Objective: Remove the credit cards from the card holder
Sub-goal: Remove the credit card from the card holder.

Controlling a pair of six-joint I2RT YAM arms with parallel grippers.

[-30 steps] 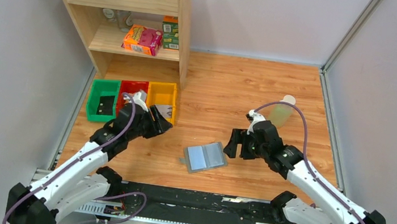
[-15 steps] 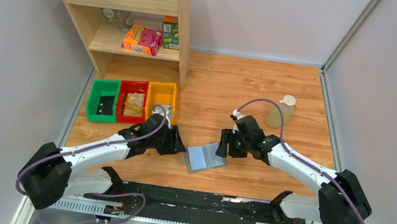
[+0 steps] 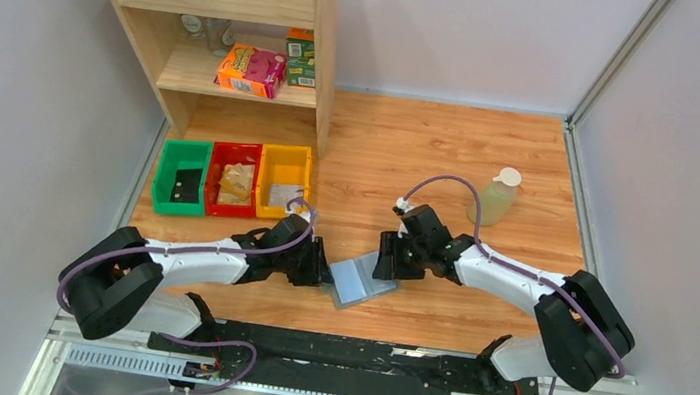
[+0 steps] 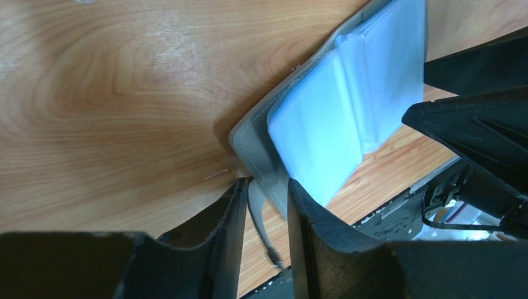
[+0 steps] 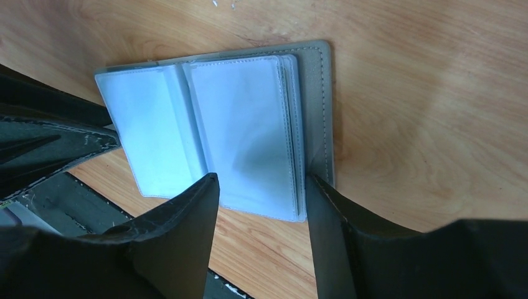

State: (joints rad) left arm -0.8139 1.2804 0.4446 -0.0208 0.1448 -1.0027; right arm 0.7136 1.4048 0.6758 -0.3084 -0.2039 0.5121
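The card holder (image 3: pixel 357 282) is a grey wallet lying open on the wooden table, pale blue pockets up. It also shows in the left wrist view (image 4: pixel 348 106) and the right wrist view (image 5: pixel 243 124). No credit card shows in its pockets. My left gripper (image 3: pixel 324 267) is low at the wallet's left edge, jaws narrowly apart astride the grey closing tab (image 4: pixel 256 212) and cover edge (image 4: pixel 264 184). My right gripper (image 3: pixel 385 259) is open just above the wallet's right half, fingers astride it (image 5: pixel 260 177). A tan flat item (image 3: pixel 235 181) lies in the red bin.
Green (image 3: pixel 164 178), red (image 3: pixel 236 149) and yellow (image 3: pixel 288 152) bins stand in a row at the left. A wooden shelf (image 3: pixel 324 63) with boxes and cups stands behind them. A pale bottle (image 3: pixel 496 201) stands at the right. The table's near edge lies just below the wallet.
My left arm swung from the bins down to the wallet's left edge. My right gripper moved left onto the wallet's right half. The wallet stayed in place.
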